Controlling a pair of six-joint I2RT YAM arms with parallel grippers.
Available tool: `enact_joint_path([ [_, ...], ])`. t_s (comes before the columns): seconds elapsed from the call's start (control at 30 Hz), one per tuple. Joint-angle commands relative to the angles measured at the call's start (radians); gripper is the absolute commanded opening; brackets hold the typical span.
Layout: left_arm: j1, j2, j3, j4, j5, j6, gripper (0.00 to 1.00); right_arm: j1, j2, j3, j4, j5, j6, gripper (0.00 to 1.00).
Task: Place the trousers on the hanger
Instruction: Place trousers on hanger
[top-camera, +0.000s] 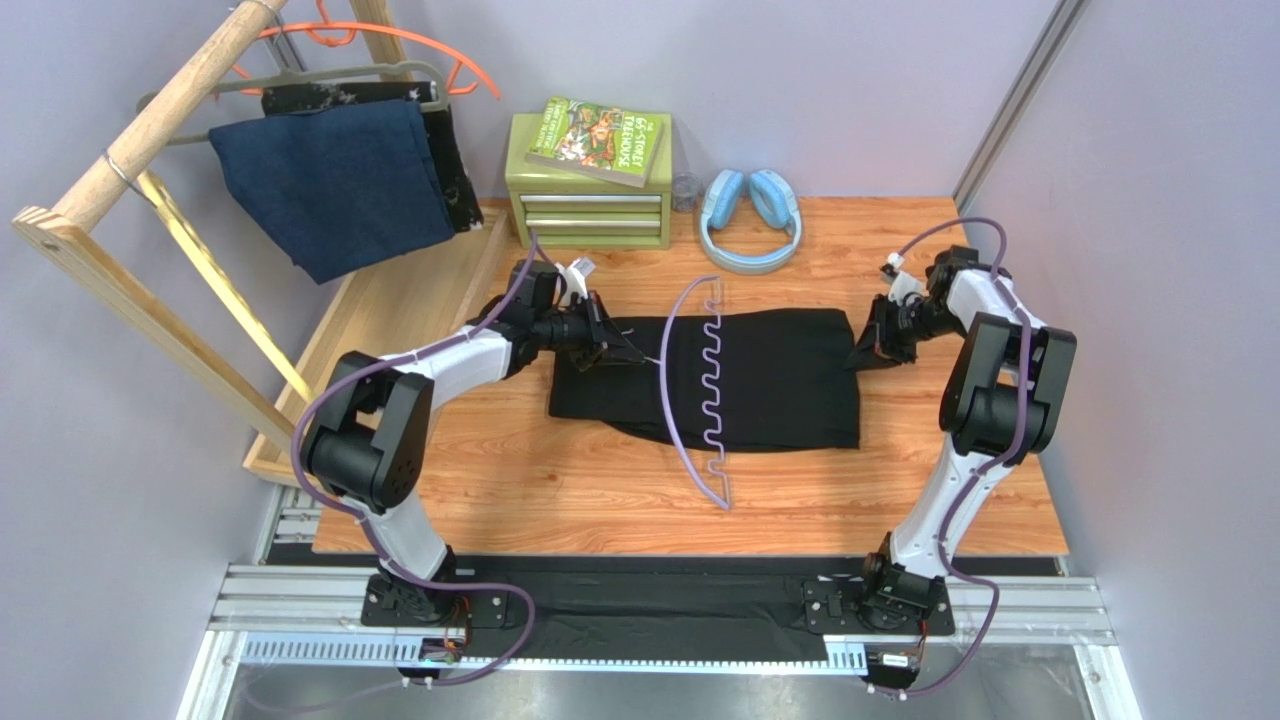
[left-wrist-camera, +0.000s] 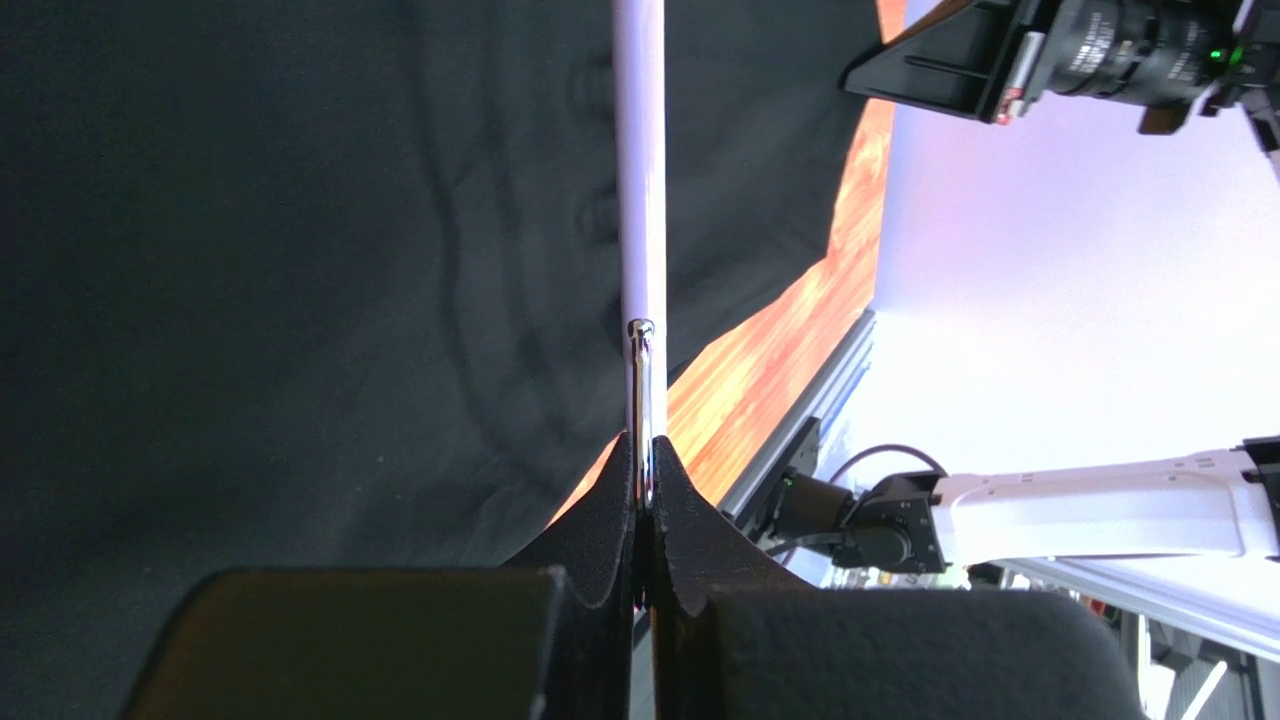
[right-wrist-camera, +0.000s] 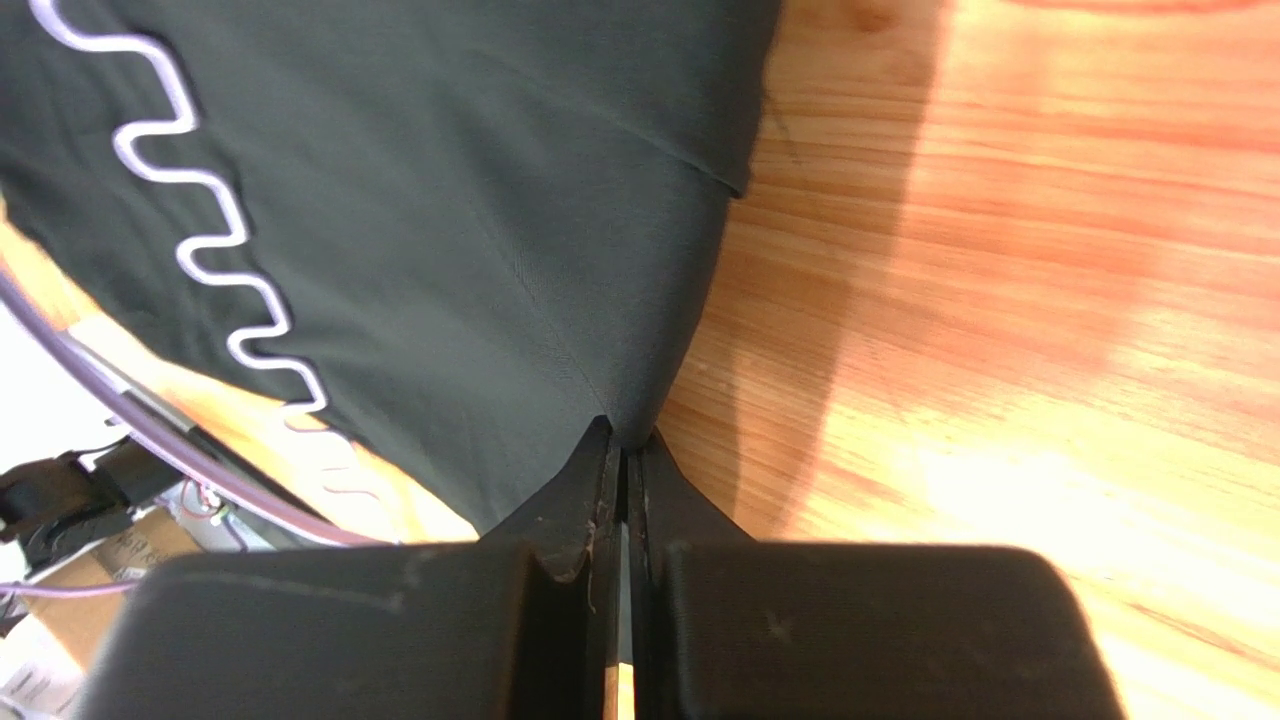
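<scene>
Black fabric trousers (top-camera: 781, 383) lie folded flat under the thin lavender plastic hanger (left-wrist-camera: 639, 150). We see the left gripper (left-wrist-camera: 642, 450) clenched on that hanger and the right gripper (right-wrist-camera: 624, 443) pinching the cloth's edge right of the hanger. So shallow a pinch may slip when lifted.

The left arm (top-camera: 451, 357) and right arm (top-camera: 939, 510) have white links, bulky black joints and looping purple cables (top-camera: 308, 428). Their black bases (top-camera: 421, 600) stand at the near edge of the table (top-camera: 571, 495); the fingers (left-wrist-camera: 601, 503) are black wedges.
</scene>
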Motion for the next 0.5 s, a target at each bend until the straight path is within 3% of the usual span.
enact_joint_path([
  [0.0,0.006,0.010,0.016,0.031,0.010,0.002,0.00,0.043,-0.070,0.062,-0.032,-0.091,-0.023,0.00],
  [0.27,0.006,0.027,0.021,0.037,0.012,-0.006,0.00,0.220,-0.138,0.142,-0.011,-0.298,0.110,0.00],
  [0.47,0.006,0.027,0.010,0.057,0.021,-0.026,0.00,0.495,-0.119,0.125,0.262,-0.369,0.402,0.00],
])
